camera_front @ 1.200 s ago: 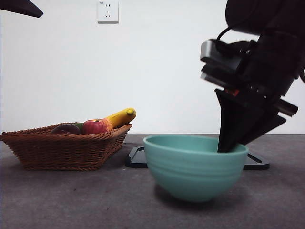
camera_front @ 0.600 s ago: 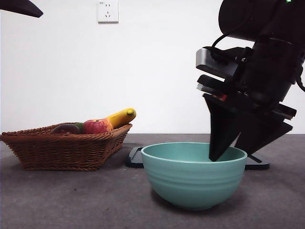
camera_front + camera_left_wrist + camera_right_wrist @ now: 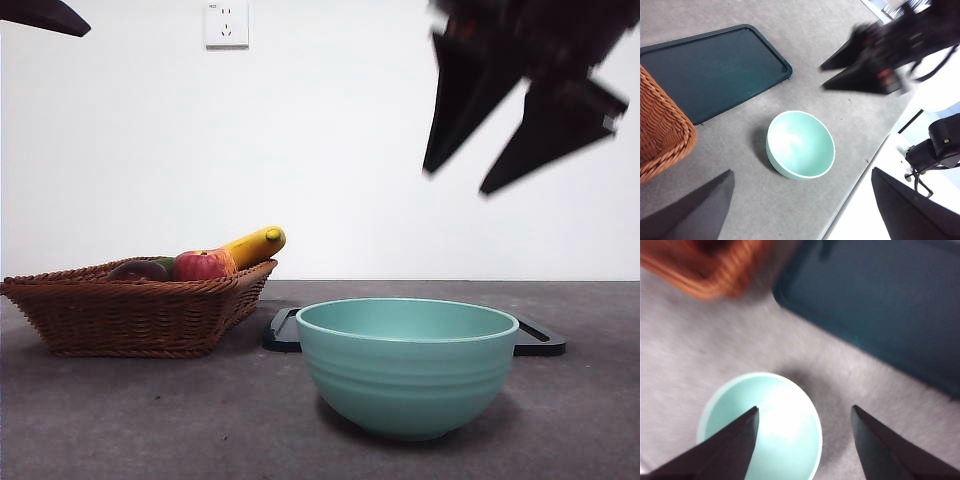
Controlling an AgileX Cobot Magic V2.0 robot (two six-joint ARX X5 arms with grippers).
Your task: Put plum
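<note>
Plum, dark maroon and round point(image 3: 137, 270), lies in our woven wicker basket point(image 3: 140, 315), at nine o'clock from our right gripper point(image 3: 478, 170), whose jaws gape empty above the mint-green ceramic bowl point(image 3: 407, 365).

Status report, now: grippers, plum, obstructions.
Right gripper open, empty, above bowl. Left gripper open, waiting high. Plum in basket. Nothing blocking.

The plum point(image 3: 138, 270) is dark maroon-purple and glossy, sitting low in the wicker basket point(image 3: 120, 315) (only its top peeks over the rim). It's right beside the red apple point(image 3: 200, 265), on the side away from the banana point(image 3: 255, 245).
</note>
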